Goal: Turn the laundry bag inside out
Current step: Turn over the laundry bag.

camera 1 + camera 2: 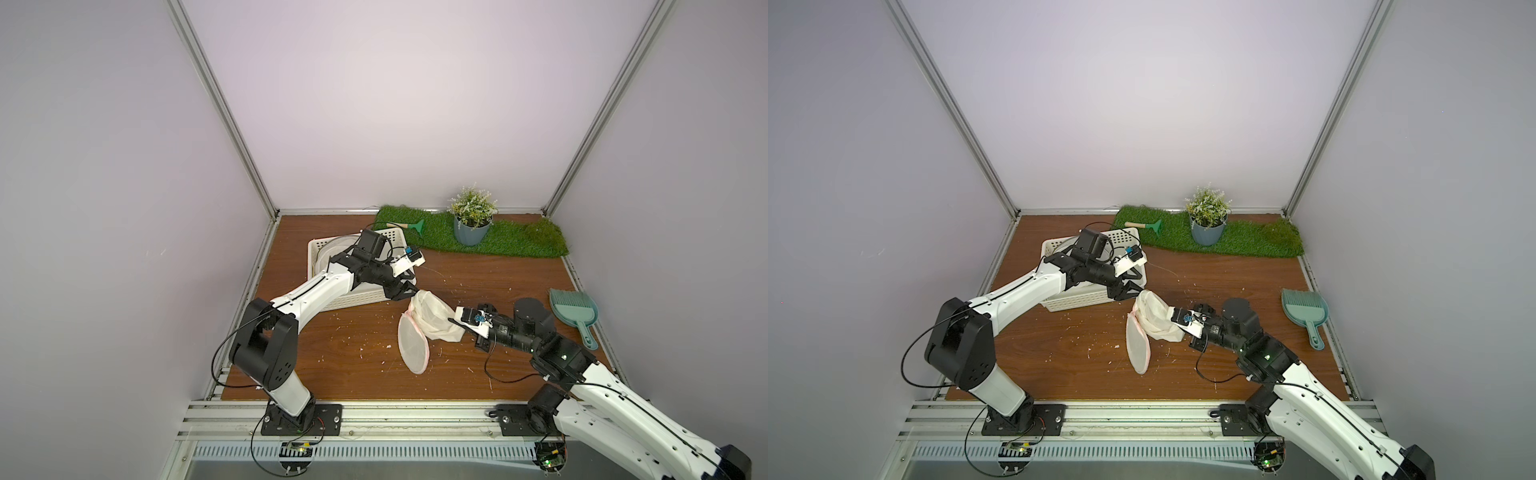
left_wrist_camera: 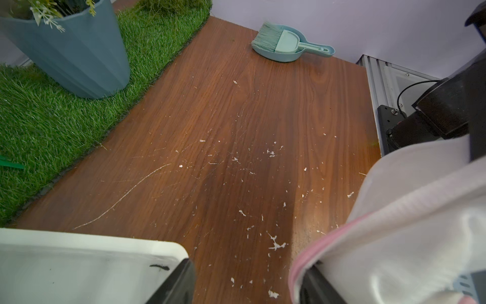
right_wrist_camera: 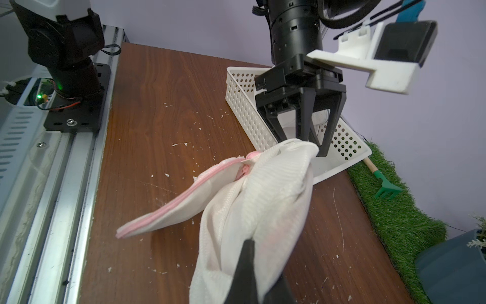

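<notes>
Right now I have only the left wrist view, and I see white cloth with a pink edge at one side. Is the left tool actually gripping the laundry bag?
Observer: No. The right wrist view shows the left tool with its jaws apart, straddling the top of the laundry bag.
Operator: So what holds it up?
Observer: The right tool is shut on the opposite end of the cloth.
Operator: Is all of it off the wood?
Observer: Yes. In both top views a round pink-rimmed flap hangs clear of the table.
</notes>
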Robot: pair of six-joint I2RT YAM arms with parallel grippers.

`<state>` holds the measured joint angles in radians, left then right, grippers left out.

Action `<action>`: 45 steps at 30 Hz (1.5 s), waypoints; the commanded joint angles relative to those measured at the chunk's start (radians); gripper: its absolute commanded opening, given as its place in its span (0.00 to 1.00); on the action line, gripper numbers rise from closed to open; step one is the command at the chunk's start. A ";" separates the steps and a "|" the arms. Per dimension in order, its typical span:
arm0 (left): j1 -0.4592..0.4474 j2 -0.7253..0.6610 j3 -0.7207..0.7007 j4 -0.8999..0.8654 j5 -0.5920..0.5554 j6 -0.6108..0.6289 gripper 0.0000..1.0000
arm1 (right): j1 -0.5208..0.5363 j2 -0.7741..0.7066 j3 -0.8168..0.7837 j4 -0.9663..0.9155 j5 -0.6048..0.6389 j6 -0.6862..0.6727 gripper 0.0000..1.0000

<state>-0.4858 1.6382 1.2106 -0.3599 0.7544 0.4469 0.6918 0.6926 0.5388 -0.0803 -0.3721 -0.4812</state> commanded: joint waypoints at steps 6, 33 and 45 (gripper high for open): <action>0.041 -0.010 -0.049 -0.014 -0.031 0.024 0.64 | -0.006 -0.091 -0.046 0.267 -0.037 0.101 0.00; -0.053 -0.643 -0.415 0.496 -0.183 0.246 0.71 | -0.010 -0.099 -0.084 0.217 0.081 0.248 0.00; -0.121 -0.508 -0.255 0.350 0.030 0.502 0.77 | -0.010 0.008 0.047 0.065 -0.106 0.171 0.00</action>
<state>-0.5930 1.0985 0.8890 0.0910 0.6907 0.8444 0.6849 0.6941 0.5266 0.0193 -0.4232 -0.2668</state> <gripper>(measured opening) 0.763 0.071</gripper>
